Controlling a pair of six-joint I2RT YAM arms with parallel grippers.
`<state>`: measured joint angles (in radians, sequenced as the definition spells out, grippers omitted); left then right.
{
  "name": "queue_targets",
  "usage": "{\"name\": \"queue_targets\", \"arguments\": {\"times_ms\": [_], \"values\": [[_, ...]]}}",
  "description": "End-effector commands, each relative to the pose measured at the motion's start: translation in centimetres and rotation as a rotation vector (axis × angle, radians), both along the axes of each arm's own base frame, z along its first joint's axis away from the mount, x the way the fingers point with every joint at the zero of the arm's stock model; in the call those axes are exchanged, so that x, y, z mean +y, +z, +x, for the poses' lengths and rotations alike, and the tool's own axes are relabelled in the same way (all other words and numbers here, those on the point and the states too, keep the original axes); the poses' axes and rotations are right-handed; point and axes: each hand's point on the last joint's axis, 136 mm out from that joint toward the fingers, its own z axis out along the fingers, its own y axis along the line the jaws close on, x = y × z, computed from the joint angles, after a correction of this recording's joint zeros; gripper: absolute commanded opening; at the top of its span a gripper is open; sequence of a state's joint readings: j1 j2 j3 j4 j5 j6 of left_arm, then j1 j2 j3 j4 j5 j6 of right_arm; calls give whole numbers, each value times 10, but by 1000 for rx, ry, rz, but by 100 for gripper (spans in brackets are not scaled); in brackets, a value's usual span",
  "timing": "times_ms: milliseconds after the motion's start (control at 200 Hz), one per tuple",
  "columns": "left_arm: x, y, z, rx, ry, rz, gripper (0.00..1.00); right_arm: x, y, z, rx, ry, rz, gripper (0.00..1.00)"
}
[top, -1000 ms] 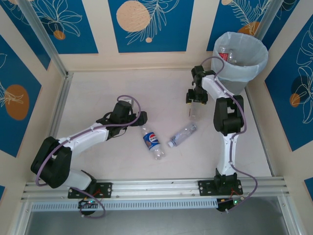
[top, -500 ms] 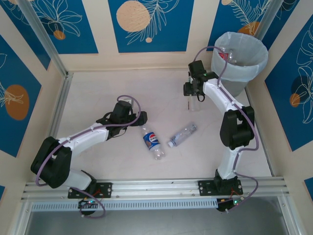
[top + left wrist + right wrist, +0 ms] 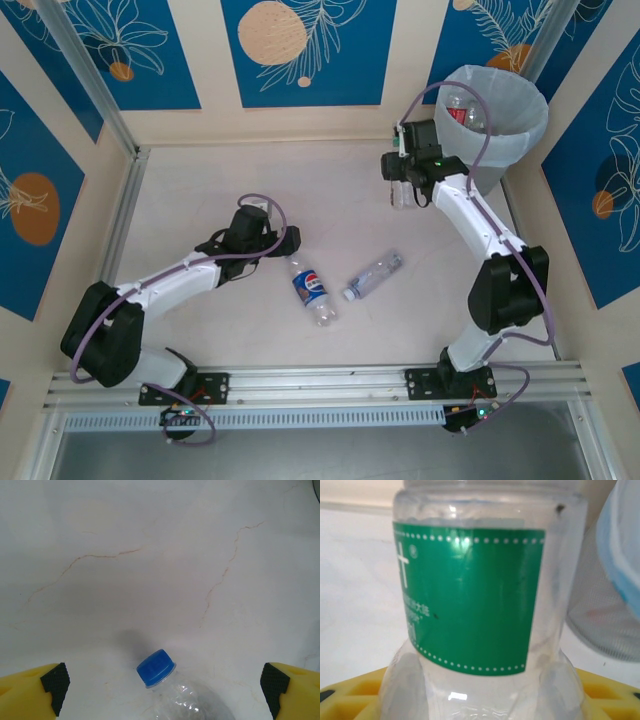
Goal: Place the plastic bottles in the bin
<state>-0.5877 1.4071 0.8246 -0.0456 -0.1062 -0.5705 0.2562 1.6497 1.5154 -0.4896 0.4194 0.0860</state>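
Plastic bottles are at four places in the scene.

1. A clear plastic bottle with a green label (image 3: 470, 600) is clamped between the yellow fingers of the right gripper (image 3: 404, 176). In the right wrist view it stands upright and its base is out of view. In the top view it is in the upper right of the frame, just left of the bin and outside the rim.
2. A clear bottle with a blue Pepsi label (image 3: 311, 290) lies on its side near the centre of the top view, on the white marbled table (image 3: 200, 180). Its blue screw cap (image 3: 156, 667) points toward the left gripper (image 3: 163, 684).
3. A clear unlabelled bottle (image 3: 372, 277) lies on its side just right of the Pepsi bottle and apart from it.
4. Several bottles (image 3: 462, 110), one with a red label, lie inside the bin.

The round grey wastebasket with a translucent white-bluish bag liner (image 3: 500, 150) stands in the upper right corner of the top view. Its mesh wall also appears at the right edge of the right wrist view.

Left gripper state: the jaws stand wide apart. The blue cap lies between the fingertips (image 3: 55, 680) and touches neither one.

Right gripper state: the jaws are closed on the body of the green-label bottle.
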Motion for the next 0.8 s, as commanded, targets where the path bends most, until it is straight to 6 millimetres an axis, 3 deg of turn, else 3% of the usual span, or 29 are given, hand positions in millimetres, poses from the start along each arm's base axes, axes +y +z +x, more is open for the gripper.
{"name": "queue_targets", "arguments": {"times_ms": [0,190,315,640,795], "values": [[0,3,-3,-3,7,-10,99,3,50,5,-175,45,-17,41],[-2,5,-3,-6,2,-13,99,-2,87,9,-299,88,-112,41],[-2,6,-2,-7,3,-11,99,-15,116,16,-372,78,-192,41],[-7,11,1,-14,-8,-28,99,-43,218,32,-717,33,-327,41],[-8,10,1,-9,-10,-31,99,-61,239,43,-843,-2,-407,42]]}}
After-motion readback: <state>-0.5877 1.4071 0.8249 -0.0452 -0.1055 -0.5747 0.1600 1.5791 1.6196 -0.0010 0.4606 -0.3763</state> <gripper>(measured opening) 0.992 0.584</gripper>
